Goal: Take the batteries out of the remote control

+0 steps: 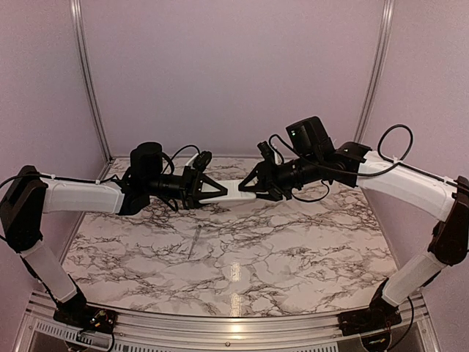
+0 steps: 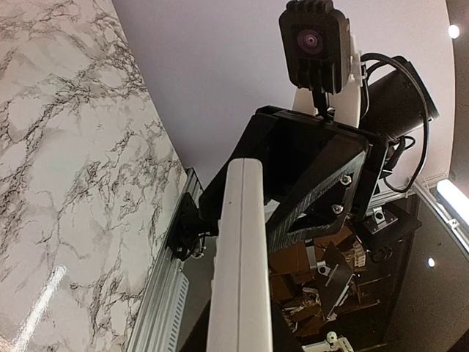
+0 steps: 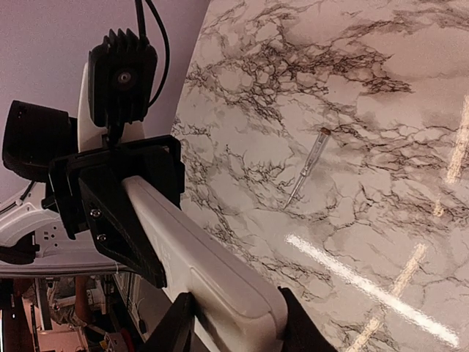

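Robot lab cell, looks like: marble-print worktop (image 1: 293, 257) boxed in w/ plain lilac panels (image 1: 234, 73) on alu rails (image 1: 86, 81); cardboard boxes (image 2: 291, 258) cluttered beyond edge.

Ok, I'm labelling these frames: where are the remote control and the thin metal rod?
remote control (image 1: 238, 193), top external view, its bare middle span.
thin metal rod (image 3: 306, 170), right wrist view, middle of its shaft.

Your remote (image 1: 236, 193) is plain white. The left gripper (image 1: 218, 192), at its 9 o'clock, and the right gripper (image 1: 250, 189), at its 3 o'clock, are black. The arms (image 1: 80, 196) are white with black joints. The table (image 1: 293, 249) is white marble, veined dark grey; the rod (image 1: 195, 242) is grey. The walls (image 1: 234, 73) are pale lilac.
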